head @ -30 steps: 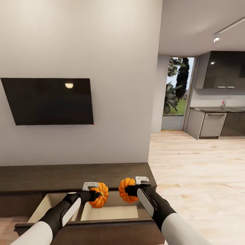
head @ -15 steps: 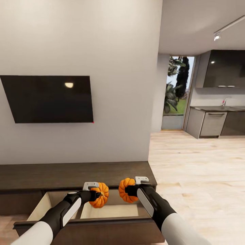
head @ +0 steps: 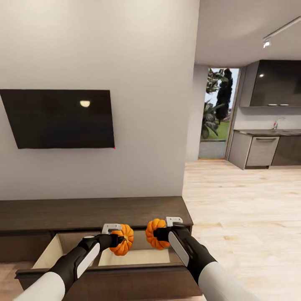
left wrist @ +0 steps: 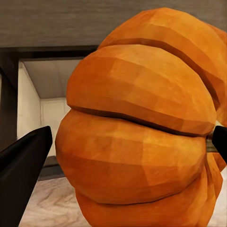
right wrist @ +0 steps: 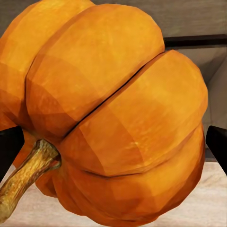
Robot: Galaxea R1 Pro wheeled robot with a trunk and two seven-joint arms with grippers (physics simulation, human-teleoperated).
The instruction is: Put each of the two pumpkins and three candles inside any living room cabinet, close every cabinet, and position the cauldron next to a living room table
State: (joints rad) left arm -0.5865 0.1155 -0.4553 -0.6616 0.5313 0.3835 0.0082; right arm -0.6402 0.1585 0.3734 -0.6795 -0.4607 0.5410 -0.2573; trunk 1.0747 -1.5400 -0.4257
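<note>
Each hand holds an orange ribbed pumpkin over the open drawer of the dark brown cabinet (head: 92, 214). My left gripper (head: 119, 240) is shut on one pumpkin (head: 123, 242), which looms large between the dark fingers (left wrist: 21, 177) in the left wrist view as pumpkin (left wrist: 142, 127). My right gripper (head: 154, 235) is shut on the other pumpkin (head: 154, 230), seen close with its brown stem in the right wrist view as pumpkin (right wrist: 113, 113). The drawer (head: 138, 257) shows pale wood insides beneath both pumpkins.
A black TV (head: 58, 119) hangs on the grey wall above the cabinet. Pale wood floor (head: 242, 209) stretches to the right toward grey kitchen cupboards (head: 261, 152) and a glass door (head: 217, 113).
The whole picture has shifted slightly: the TV and cabinet top sit a little higher and the drawer front lies nearer. Both grippers still hold their pumpkins in the same place.
</note>
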